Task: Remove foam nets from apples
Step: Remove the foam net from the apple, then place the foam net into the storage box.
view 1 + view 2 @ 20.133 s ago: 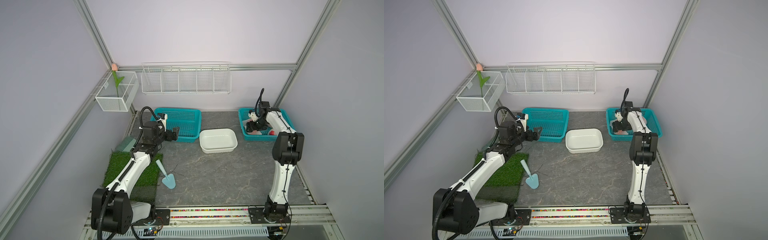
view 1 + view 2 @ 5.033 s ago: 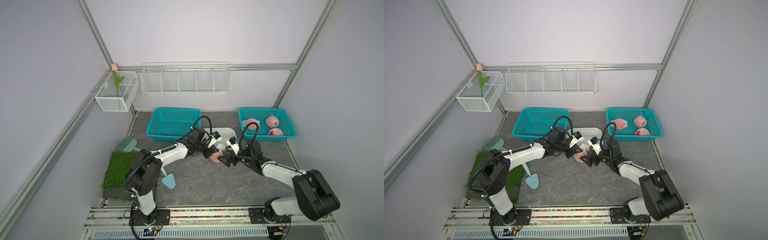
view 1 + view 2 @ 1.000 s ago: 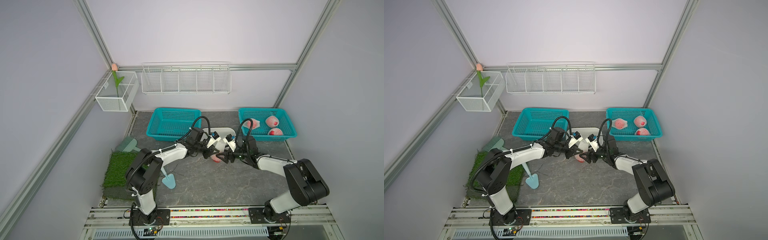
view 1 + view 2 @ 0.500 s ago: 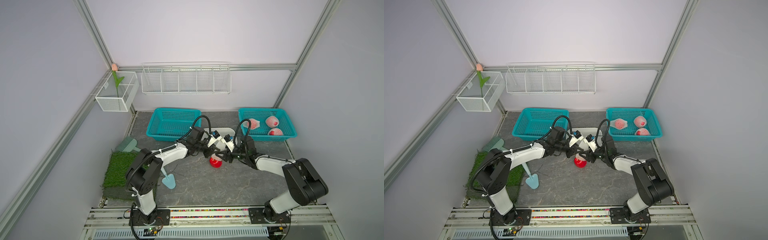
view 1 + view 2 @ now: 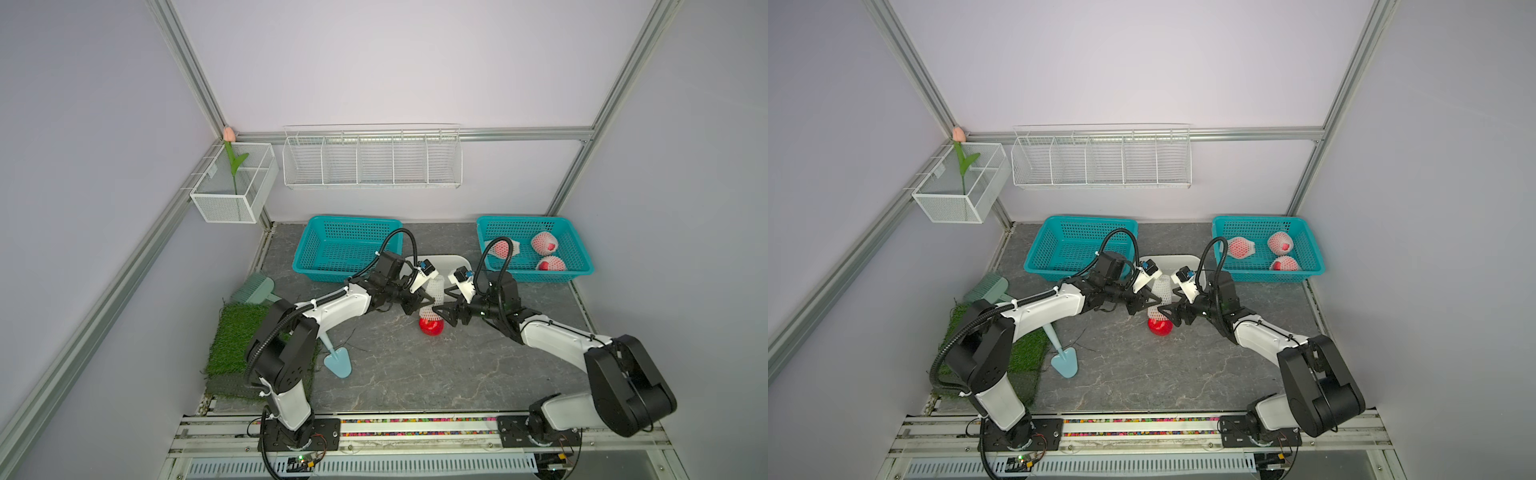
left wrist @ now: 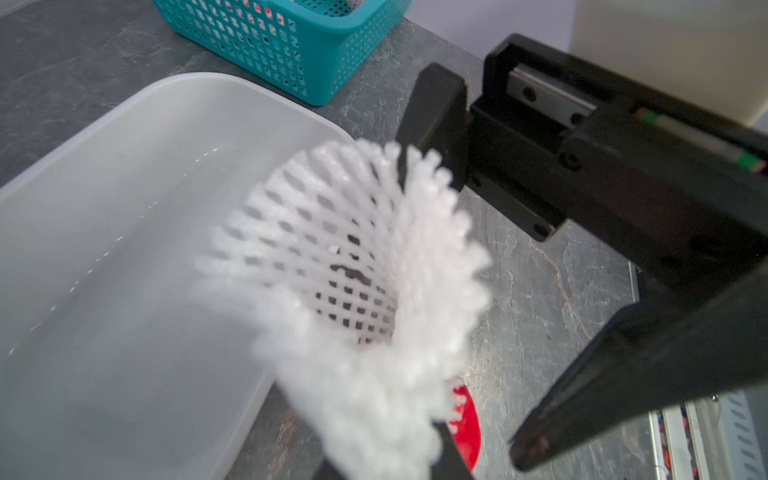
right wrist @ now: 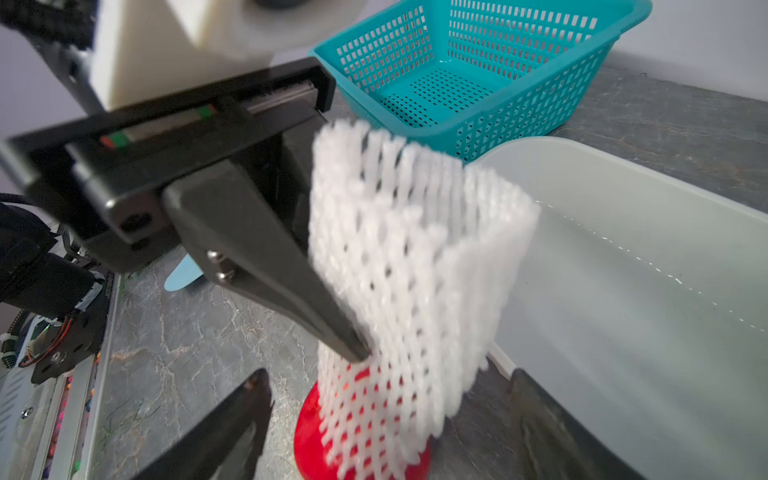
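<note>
A deep red apple (image 5: 431, 327) (image 5: 1160, 326) sits partly bare on the grey table in both top views. A white foam net (image 5: 434, 291) (image 5: 1162, 290) stands drawn up above it, its lower edge still draped on the apple's top (image 7: 316, 432). My left gripper (image 5: 424, 302) (image 5: 1152, 302) is shut on the net's (image 7: 415, 270) side near the bottom. My right gripper (image 5: 446, 318) (image 7: 390, 432) is open, with its fingers (image 7: 232, 428) either side of the net and apart from it. Three more netted apples (image 5: 542, 243) lie in the right teal basket (image 5: 536, 275).
A white tub (image 5: 451, 262) stands just behind the grippers, and a teal basket (image 5: 345, 249) with nothing in it behind that. A light blue trowel (image 5: 337, 362), a grass mat (image 5: 237, 336) and a green brush (image 5: 253, 289) lie to the left. Wire racks hang on the walls.
The net has been drawn upward partly off the apple by my left gripper. My right gripper has opened and let go, and the apple now rests on the table, red and partly uncovered.
</note>
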Robot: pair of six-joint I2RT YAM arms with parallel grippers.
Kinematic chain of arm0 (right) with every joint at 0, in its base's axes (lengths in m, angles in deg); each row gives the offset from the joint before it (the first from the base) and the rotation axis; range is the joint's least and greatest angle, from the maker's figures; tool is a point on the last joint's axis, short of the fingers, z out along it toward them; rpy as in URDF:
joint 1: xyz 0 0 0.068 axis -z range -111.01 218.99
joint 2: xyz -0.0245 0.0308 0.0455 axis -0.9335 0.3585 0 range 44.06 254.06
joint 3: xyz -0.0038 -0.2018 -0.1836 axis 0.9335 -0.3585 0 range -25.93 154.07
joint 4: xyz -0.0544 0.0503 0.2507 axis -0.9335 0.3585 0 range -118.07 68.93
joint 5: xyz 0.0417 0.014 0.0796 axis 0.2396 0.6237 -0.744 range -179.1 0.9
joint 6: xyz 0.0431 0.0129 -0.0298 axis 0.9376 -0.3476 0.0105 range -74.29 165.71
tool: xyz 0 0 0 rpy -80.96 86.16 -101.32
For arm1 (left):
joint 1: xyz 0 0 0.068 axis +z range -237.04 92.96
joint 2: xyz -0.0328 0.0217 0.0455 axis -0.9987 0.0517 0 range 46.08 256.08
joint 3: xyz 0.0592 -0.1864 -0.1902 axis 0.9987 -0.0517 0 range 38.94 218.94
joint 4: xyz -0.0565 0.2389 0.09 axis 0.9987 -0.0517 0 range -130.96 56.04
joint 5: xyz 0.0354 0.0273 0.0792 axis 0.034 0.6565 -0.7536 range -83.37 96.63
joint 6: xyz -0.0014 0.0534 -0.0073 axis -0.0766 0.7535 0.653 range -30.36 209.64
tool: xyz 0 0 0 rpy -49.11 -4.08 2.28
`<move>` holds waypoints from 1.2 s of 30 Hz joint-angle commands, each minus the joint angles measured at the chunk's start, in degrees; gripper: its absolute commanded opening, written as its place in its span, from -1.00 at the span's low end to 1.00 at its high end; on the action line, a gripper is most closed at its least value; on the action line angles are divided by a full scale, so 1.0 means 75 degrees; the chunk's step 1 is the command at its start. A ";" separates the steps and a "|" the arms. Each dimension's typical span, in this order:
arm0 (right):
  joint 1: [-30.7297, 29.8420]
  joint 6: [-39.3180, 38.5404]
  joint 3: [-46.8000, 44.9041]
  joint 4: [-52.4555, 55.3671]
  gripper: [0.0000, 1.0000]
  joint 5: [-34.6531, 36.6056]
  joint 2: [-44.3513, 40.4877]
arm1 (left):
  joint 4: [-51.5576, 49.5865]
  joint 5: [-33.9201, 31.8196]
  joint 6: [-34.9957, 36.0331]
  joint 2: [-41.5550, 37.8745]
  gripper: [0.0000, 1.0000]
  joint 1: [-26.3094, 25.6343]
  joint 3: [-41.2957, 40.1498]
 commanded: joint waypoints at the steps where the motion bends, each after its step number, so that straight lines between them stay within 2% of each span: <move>1: 0.0065 -0.0143 -0.0181 0.0363 0.78 0.0272 -0.0291 | -0.0513 -0.0105 -0.0208 -0.0378 -0.62 0.0123 0.0062; 10: 0.0110 0.0014 -0.0497 0.0802 0.78 0.0840 -0.0896 | -0.0104 -0.0748 -0.1012 -0.0691 -0.55 0.0126 0.0078; 14: 0.0112 0.0161 -0.0546 0.0855 0.78 0.1053 -0.1265 | -0.0308 -0.1295 -0.1413 -0.0478 -0.54 0.0126 0.0740; 21: 0.0135 0.0135 -0.0511 0.1221 0.78 0.1165 -0.1725 | -0.0459 -0.1509 -0.2725 0.1023 -0.53 0.0126 0.2619; 25: 0.0189 0.0134 -0.0555 0.1437 0.78 0.1302 -0.1837 | -0.1035 -0.1584 -0.3072 0.1985 -0.52 0.0129 0.3611; 31: 0.0197 0.0320 -0.0704 0.1291 0.78 0.1389 -0.1856 | -0.0732 -0.1415 -0.3695 0.2678 -0.39 0.0146 0.3741; 36: 0.0201 0.0480 -0.0798 0.1124 0.78 0.1341 -0.1681 | -0.0896 -0.1376 -0.3840 0.2945 -0.22 0.0173 0.3885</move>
